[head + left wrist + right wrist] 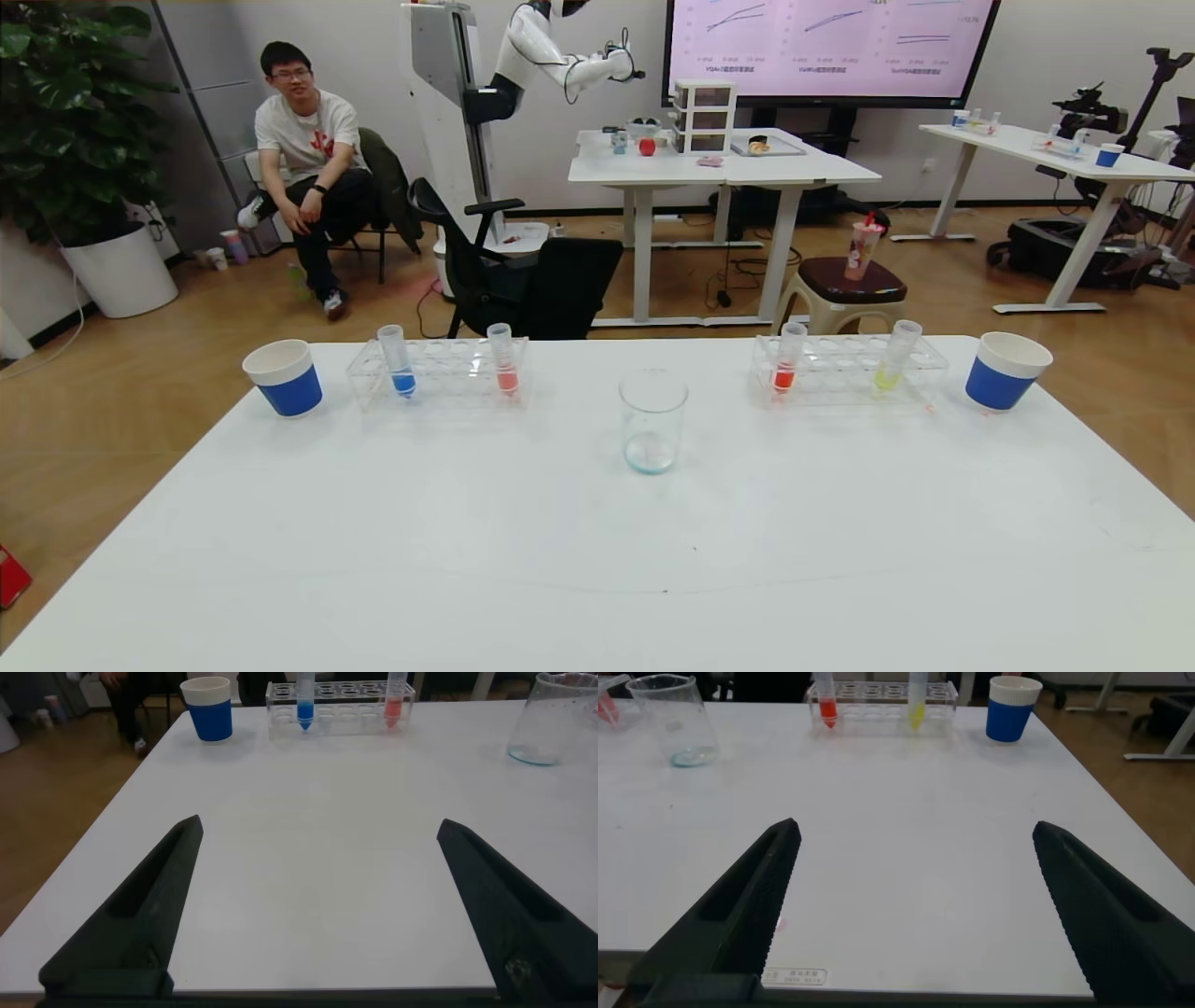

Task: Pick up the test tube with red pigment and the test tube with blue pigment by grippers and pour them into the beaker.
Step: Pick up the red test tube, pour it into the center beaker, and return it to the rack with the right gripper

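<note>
The clear glass beaker [653,420] stands mid-table with a faint bluish film at its bottom. The blue-pigment tube [400,366] stands in the left clear rack [439,373] beside a paler salmon-pink tube [505,367]. The red-pigment tube [786,366] stands in the right rack [845,371] with a yellow tube [894,362]. Neither gripper shows in the head view. My left gripper [320,823] is open and empty over the near table, with the blue tube [305,705] and beaker [553,723] far ahead. My right gripper [916,825] is open and empty, with the red tube [827,705] far ahead.
A blue paper cup [285,377] stands at the far left of the white table [597,560] and another [1001,371] at the far right. Beyond the table are a black chair [523,271], a stool [845,289] and a seated person [308,159].
</note>
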`<state>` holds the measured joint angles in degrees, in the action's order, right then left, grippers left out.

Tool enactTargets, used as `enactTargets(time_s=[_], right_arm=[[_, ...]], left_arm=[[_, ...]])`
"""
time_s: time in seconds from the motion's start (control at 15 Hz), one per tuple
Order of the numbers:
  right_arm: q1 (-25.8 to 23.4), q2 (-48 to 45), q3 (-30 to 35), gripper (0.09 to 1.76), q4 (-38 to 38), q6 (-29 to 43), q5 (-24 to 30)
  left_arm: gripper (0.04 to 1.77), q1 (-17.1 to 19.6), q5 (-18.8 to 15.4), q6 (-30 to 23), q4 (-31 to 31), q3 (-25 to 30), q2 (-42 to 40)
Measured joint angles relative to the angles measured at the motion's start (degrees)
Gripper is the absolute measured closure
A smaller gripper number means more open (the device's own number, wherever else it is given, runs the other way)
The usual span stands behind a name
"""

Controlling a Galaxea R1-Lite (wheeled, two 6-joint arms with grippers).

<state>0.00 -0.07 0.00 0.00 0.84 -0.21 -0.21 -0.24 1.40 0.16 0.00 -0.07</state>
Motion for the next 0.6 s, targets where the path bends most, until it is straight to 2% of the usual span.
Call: enactTargets(time_s=[0.13,0.33,0.6], right_arm=[[0.0,0.0,-0.2,0.11,-0.3,-0.2,-0.1],[-0.1,1.1,-4.8,0.11,0.0,-0.7,0.1],[1.6,14.6,-15.2,0.11,-4.7,-0.6,0.1]], left_arm=[[0.06,0.0,0.0,0.0,0.0,0.0,0.0],[0.06,0.0,0.0,0.0,0.0,0.0,0.0],[0.06,0.0,0.0,0.0,0.0,0.0,0.0]])
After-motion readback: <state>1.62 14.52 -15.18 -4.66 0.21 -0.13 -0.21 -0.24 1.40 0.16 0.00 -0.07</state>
